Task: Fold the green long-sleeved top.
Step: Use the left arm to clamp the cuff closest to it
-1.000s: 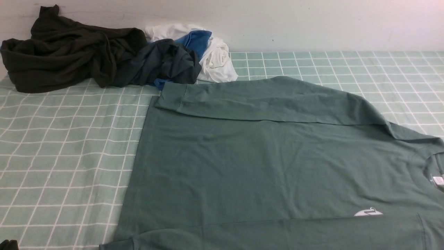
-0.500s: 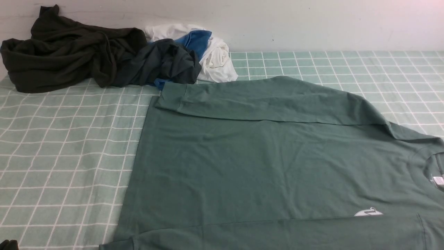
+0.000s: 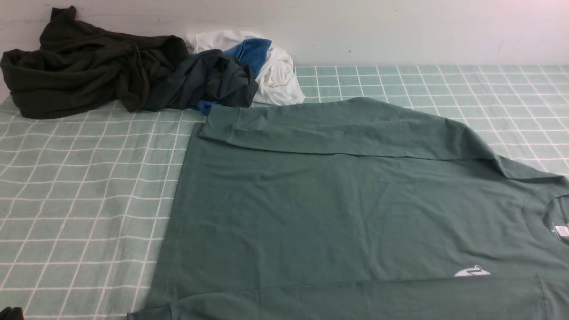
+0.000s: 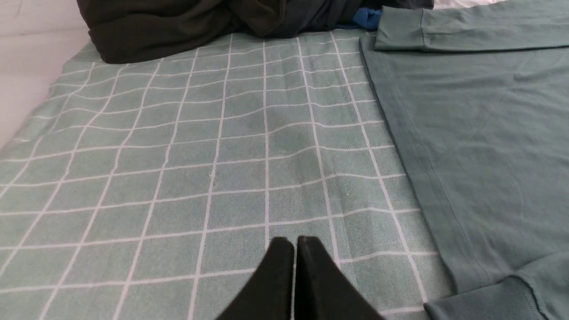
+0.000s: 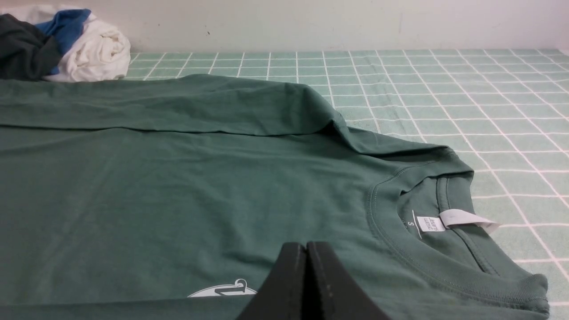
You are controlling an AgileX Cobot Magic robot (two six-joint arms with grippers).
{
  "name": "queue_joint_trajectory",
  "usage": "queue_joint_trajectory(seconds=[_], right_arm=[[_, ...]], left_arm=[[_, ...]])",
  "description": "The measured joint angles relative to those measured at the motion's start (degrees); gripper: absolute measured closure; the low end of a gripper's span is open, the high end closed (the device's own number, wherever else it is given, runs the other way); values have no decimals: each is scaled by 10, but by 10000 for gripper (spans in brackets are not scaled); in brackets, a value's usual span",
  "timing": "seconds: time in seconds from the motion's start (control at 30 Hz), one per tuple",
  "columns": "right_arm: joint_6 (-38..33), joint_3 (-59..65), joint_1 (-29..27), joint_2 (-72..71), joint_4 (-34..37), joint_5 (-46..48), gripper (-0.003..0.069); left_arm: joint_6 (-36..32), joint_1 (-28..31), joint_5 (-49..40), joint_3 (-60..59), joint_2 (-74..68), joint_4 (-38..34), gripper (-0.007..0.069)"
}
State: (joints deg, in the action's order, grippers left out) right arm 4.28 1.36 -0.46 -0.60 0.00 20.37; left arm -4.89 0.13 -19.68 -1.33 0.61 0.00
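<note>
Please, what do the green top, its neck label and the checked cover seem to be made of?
Green top: likely soft knit cotton, matte; fine creases, ribbed collar.
Neck label: thin white fabric tape, fairly stiff; it sticks out flat.
Checked cover: seems a thin woven sheet, matte; it ripples softly.

I see soft, even light, no glare, feeds sharp. Thin shadow under folded sleeve of the green long-sleeved top (image 3: pixel 355 213).
</note>
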Motion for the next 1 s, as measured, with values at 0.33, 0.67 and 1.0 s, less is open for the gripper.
queue_joint_trajectory(seconds=[0.33, 0.67, 1.0], right_arm=[[0, 0, 0, 0, 0, 0, 673], [1, 0, 0, 0, 10, 0, 673], [1, 0, 0, 0, 13, 0, 673]], left_arm=[[0, 0, 0, 0, 0, 0, 627], [0, 0, 0, 0, 0, 0, 627], [66, 0, 1, -2, 0, -145, 627]])
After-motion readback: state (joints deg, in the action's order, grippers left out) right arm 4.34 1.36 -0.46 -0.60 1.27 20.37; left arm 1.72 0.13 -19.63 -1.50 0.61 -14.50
